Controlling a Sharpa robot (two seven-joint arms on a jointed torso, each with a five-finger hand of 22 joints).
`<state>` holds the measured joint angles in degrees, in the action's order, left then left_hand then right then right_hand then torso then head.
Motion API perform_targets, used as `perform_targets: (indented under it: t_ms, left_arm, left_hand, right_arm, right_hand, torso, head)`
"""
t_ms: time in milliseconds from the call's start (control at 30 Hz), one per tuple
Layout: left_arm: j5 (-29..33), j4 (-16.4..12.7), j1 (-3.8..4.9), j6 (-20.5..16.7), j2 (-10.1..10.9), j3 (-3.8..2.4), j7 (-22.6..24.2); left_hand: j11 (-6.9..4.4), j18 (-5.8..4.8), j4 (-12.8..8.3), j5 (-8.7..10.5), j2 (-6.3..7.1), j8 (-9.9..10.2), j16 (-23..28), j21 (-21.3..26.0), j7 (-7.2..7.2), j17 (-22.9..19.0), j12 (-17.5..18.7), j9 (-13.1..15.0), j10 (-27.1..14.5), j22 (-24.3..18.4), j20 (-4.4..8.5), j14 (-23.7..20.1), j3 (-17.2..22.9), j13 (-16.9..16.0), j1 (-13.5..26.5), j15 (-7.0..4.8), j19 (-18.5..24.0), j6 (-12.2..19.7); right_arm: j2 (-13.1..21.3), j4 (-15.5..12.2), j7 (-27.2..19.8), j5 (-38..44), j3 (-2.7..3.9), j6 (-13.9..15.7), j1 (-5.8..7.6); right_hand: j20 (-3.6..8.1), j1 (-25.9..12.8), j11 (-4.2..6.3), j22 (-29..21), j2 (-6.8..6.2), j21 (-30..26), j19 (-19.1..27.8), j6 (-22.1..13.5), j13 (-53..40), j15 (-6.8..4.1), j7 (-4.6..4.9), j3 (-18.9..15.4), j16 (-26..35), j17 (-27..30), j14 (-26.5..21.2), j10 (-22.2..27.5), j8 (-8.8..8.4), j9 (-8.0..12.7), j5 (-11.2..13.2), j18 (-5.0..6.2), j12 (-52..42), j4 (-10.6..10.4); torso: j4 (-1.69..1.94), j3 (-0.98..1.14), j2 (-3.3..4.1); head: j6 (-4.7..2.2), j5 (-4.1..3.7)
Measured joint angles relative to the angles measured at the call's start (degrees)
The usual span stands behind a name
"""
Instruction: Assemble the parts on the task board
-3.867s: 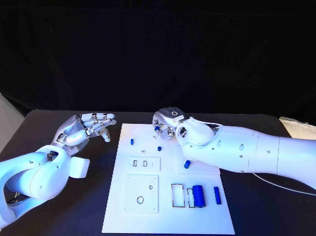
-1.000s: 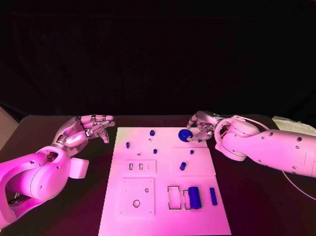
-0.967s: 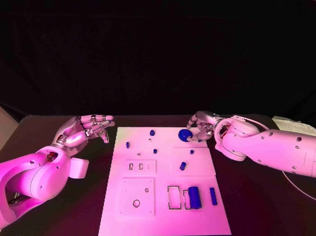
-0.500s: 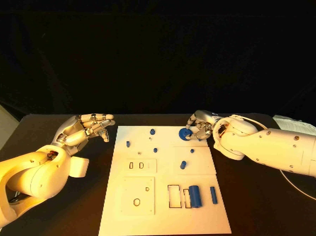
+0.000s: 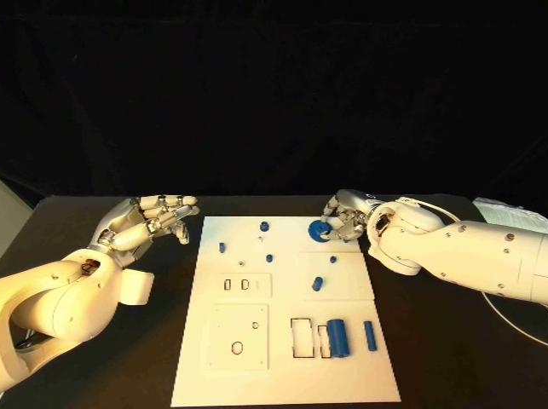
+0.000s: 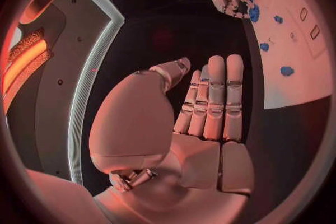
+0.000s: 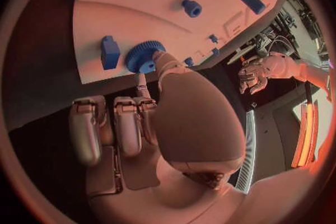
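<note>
The right hand (image 5: 351, 220) holds a blue gear (image 5: 320, 228) at the far right of the white board (image 5: 286, 341). It likely must press it down next. The left hand (image 5: 151, 220) is open, holding nothing.

Robot lab: black-draped table (image 5: 126, 375), task board (image 5: 286, 358)

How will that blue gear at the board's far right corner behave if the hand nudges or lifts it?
The blue gear is a flat toothed disc, so it would probably slide rather than tip, and could roll if stood on edge. Its teeth likely give fingertips some bite. It looks like small rigid plastic, probably light. The right hand touches its rim on the task board.
</note>
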<state>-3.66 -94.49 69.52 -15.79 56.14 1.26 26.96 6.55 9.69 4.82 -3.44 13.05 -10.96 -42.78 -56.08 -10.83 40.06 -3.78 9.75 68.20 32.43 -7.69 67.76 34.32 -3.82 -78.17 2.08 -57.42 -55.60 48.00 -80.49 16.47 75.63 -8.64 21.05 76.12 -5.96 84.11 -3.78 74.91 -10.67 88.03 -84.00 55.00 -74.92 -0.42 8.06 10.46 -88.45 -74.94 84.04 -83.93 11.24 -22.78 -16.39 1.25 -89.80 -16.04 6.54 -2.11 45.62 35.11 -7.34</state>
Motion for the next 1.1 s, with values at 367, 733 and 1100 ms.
perform_targets:
  t_ms: [367, 733, 1100]
  left_arm:
    - [0.0, 0.0, 0.0, 0.0, 0.1, 0.0, -0.1]
    - [0.0, 0.0, 0.0, 0.1, 0.1, 0.0, -0.1]
    - [0.0, 0.1, 0.0, 0.1, 0.0, 0.0, -0.2]
  left_hand:
    - [0.0, 0.0, -0.2, 0.0, 0.0, 0.0, -0.4, -0.6, 0.0, 0.1, 0.0, 0.1, 0.0, 0.2, 0.21, -0.2, 0.2, 0.0, 0.0, 0.2, 0.2, 0.0]
    - [0.0, 0.0, -0.2, 0.0, 0.0, 0.0, -0.4, -0.6, 0.0, 0.1, 0.0, 0.1, 0.0, 0.2, 0.21, -0.2, 0.2, 0.0, 0.0, 0.2, 0.2, 0.0]
    - [0.0, 0.0, -0.2, 0.0, 0.0, 0.0, -0.4, -0.6, 0.0, 0.1, 0.0, 0.1, 0.0, 0.3, 0.01, -0.2, 0.2, 0.0, 0.0, 0.2, 0.4, 0.0]
  right_arm:
    - [-0.1, -2.0, 1.2, 6.2, -0.06, 0.8, -0.54]
    - [-0.1, -5.1, 3.0, 13.6, -0.11, 5.0, -0.83]
    - [-3.2, -7.1, 4.2, 16.7, -0.04, 8.6, -0.72]
  right_hand:
    - [0.44, 0.0, 0.03, 0.0, -0.73, 0.5, 0.0, 1.0, 0.0, 0.0, -0.19, 0.7, 0.0, 0.0, 0.0, 0.0, -0.06, 0.4, -0.1, 0.0, 0.0, -0.4]
    - [0.43, -0.9, 0.44, 0.0, -1.58, 1.2, 0.0, 2.0, 0.0, -0.22, -0.33, 2.1, 0.0, 0.0, -0.2, 0.0, -0.24, 0.7, -3.3, 0.01, 0.0, -0.5]
    - [0.43, -1.1, 0.44, 0.0, -1.8, 1.5, 0.0, 2.0, 0.0, -0.42, -0.33, 2.1, 0.0, 0.0, 0.0, 0.0, -0.3, 0.8, -3.6, 0.01, 0.0, -0.5]
  torso:
    - [-0.03, -0.01, -0.05]
    - [-0.01, -0.03, -0.1]
    - [-0.01, -0.04, -0.11]
  head:
    - [0.06, -0.02]
    - [-0.18, 0.11]
    - [-0.46, 0.29]
